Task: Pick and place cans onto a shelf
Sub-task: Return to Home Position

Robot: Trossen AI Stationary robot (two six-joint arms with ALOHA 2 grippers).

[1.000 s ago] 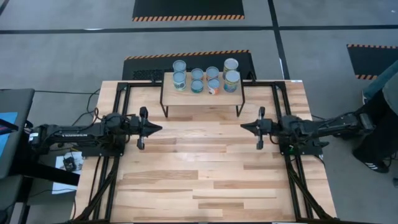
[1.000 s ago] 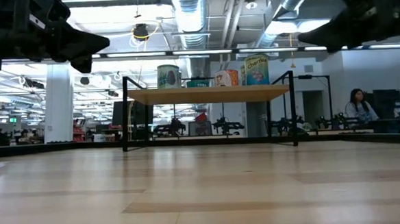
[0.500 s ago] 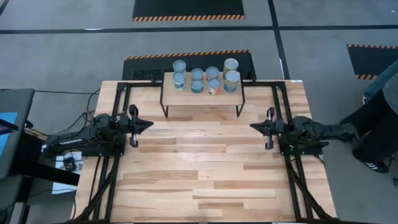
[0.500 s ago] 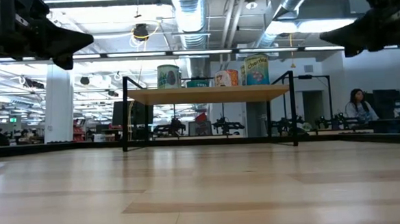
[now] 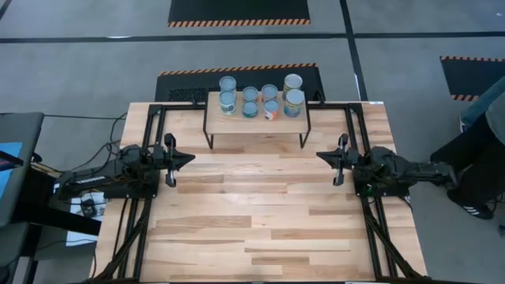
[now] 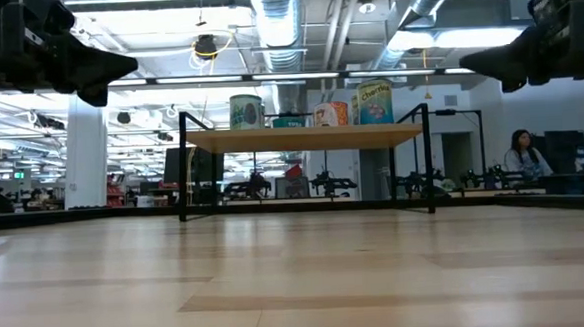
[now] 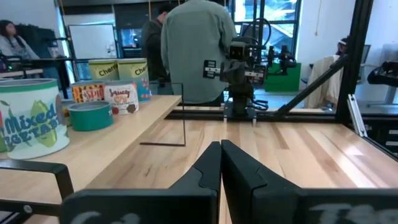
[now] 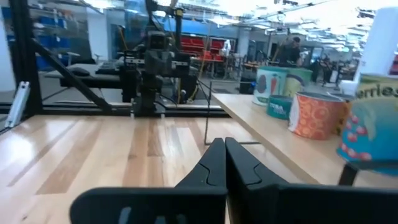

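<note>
A big open workshop is stretching away behind the table, with ducts and strip lights running along its ceiling (image 6: 285, 24). The grey floor (image 5: 79, 71) is carrying dark lines, and a black mat (image 5: 239, 11) edged in orange stripes is lying out at twelve o'clock from the table. The plank tabletop (image 5: 252, 221) is lying bare across its middle and its six-o'clock half. A person in a grey jacket (image 7: 198, 50) is standing just off the three-o'clock side, back turned to the table. Another person (image 6: 520, 157) is sitting far off in the room.

The shelf (image 5: 256, 125) is standing at the table's twelve-o'clock edge on thin black legs. All eight cans (image 5: 271, 108) are sitting on its board in two rows of four, close together, with the larger ones at the row ends.

The left gripper (image 5: 188, 158) is hovering above the wood at nine o'clock and pointing toward three. Its fingers are pressed together on nothing. The right gripper (image 5: 320, 155) is hovering at three o'clock and pointing toward nine, likewise clenched and empty. The two are facing each other, well apart, and both are clear of the shelf.
</note>
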